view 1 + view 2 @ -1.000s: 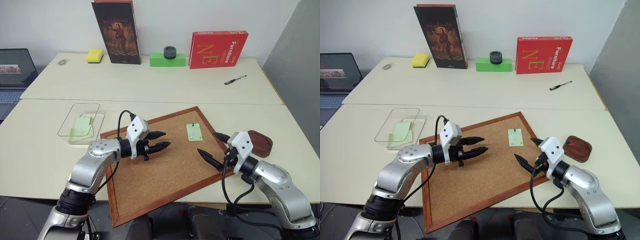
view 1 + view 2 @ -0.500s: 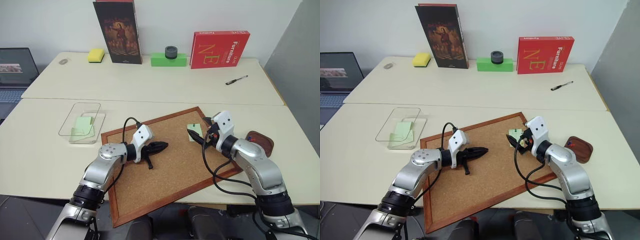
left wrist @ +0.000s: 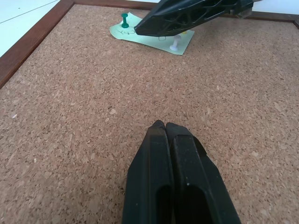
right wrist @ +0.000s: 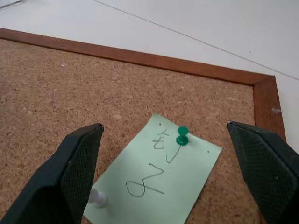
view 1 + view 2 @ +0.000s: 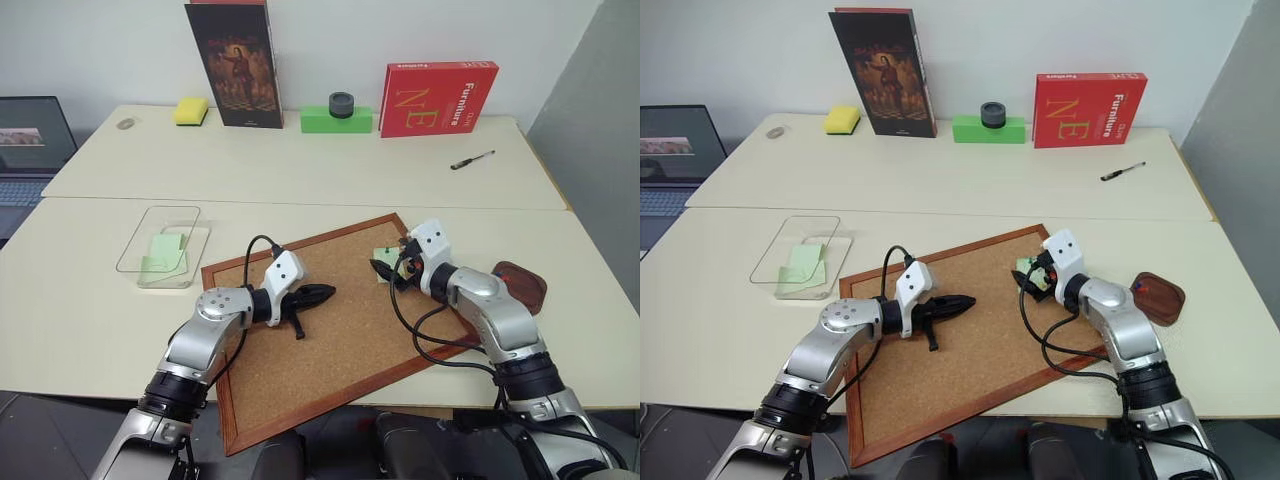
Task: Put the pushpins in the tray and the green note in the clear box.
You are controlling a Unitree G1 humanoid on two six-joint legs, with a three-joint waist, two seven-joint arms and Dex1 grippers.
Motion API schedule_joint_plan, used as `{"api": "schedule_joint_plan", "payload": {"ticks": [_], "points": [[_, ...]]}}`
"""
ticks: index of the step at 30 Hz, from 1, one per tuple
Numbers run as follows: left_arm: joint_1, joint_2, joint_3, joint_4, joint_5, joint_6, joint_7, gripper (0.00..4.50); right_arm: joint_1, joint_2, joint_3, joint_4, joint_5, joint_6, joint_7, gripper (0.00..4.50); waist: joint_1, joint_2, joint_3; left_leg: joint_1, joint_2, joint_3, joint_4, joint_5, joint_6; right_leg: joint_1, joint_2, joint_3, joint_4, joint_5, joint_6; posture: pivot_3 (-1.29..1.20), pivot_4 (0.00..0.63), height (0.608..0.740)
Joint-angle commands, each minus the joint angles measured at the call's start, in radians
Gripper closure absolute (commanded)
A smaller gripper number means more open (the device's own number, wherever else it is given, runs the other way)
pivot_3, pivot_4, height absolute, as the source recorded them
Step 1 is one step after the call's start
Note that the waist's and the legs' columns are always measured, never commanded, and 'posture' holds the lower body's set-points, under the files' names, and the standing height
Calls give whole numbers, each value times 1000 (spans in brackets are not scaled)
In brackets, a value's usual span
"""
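The green note (image 4: pixel 159 182) lies on the corkboard (image 5: pixel 340 340) near its far right corner, pinned by a green pushpin (image 4: pixel 182 136) and a white pushpin (image 4: pixel 96 199). My right gripper (image 4: pixel 162 127) hovers just over the note, open, one finger on each side of the green pin. Out in the middle of the board my left gripper (image 3: pixel 164 125) is shut on nothing, its tip low over the cork. The dark brown tray (image 5: pixel 525 285) sits right of the board. Left of the board is the clear box (image 5: pixel 165 245), with a pale green slip inside.
Along the table's back stand a dark book (image 5: pixel 235 62), a yellow sponge (image 5: pixel 190 110), a bright green block (image 5: pixel 335 119) topped by a black cylinder, and a red box (image 5: pixel 437 97). A pen (image 5: pixel 470 159) lies far right, a laptop (image 5: pixel 30 140) far left.
My right gripper has swung in from the board's right edge to above the note. The left gripper has shut and sunk toward the cork.
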Motion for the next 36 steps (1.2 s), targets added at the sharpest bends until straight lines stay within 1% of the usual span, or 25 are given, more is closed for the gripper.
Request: {"api": "schedule_joint_plan", "payload": {"ticks": [1, 2, 8, 10, 13, 15, 16, 18, 20, 29, 36], "points": [[14, 3, -15, -3, 13, 13, -7, 4500, -27, 8, 3, 6, -18, -55, 15, 801, 0, 0, 0, 0, 0, 0, 0, 0, 0, 0, 0, 0, 0, 0, 0, 0, 150, 740], [15, 3, -15, -5, 12, 15, -7, 4500, -32, 10, 3, 15, -23, -62, 14, 1063, 0, 0, 0, 0, 0, 0, 0, 0, 0, 0, 0, 0, 0, 0, 0, 0, 150, 740], [16, 4, -18, -11, 12, 22, -8, 4500, -41, 13, 8, 55, -53, -90, 19, 2245, 0, 0, 0, 0, 0, 0, 0, 0, 0, 0, 0, 0, 0, 0, 0, 0, 150, 740], [17, 3, -18, -12, 12, 23, -8, 4500, -39, 14, 7, 62, -59, -94, 19, 2777, 0, 0, 0, 0, 0, 0, 0, 0, 0, 0, 0, 0, 0, 0, 0, 0, 150, 740], [17, 2, -20, -12, 13, 24, -8, 4500, -39, 14, 2, 70, -67, -99, 17, 3231, 0, 0, 0, 0, 0, 0, 0, 0, 0, 0, 0, 0, 0, 0, 0, 0, 150, 740], [17, 1, -22, -11, 14, 23, -8, 4500, -41, 13, -3, 73, -73, -101, 16, 3728, 0, 0, 0, 0, 0, 0, 0, 0, 0, 0, 0, 0, 0, 0, 0, 0, 150, 740], [17, 1, -22, -9, 15, 23, -8, 4500, -41, 12, -4, 75, -76, -102, 16, 3864, 0, 0, 0, 0, 0, 0, 0, 0, 0, 0, 0, 0, 0, 0, 0, 0, 150, 740], [16, 1, -24, -7, 17, 22, -8, 4500, -42, 12, -7, 75, -79, -104, 16, 4353, 0, 0, 0, 0, 0, 0, 0, 0, 0, 0, 0, 0, 0, 0, 0, 0, 150, 740], [14, -1, -26, -3, 20, 21, -6, 4500, -43, 12, -11, 69, -78, -104, 17, 4477, 0, 0, 0, 0, 0, 0, 0, 0, 0, 0, 0, 0, 0, 0, 0, 0, 150, 740], [14, 3, -36, 14, 42, 20, 0, 4500, -55, 32, -35, -3, -43, -97, 21, 4477, 0, 0, 0, 0, 0, 0, 0, 0, 0, 0, 0, 0, 0, 0, 0, 0, 150, 740], [12, 1, -40, 25, 50, 18, -3, 4500, -64, 49, -68, -63, -1, -39, 15, 4477, -1, 0, 0, 1, 0, 0, 0, 0, 0, 0, 0, 0, 1, 0, 0, 0, 150, 740]]}}
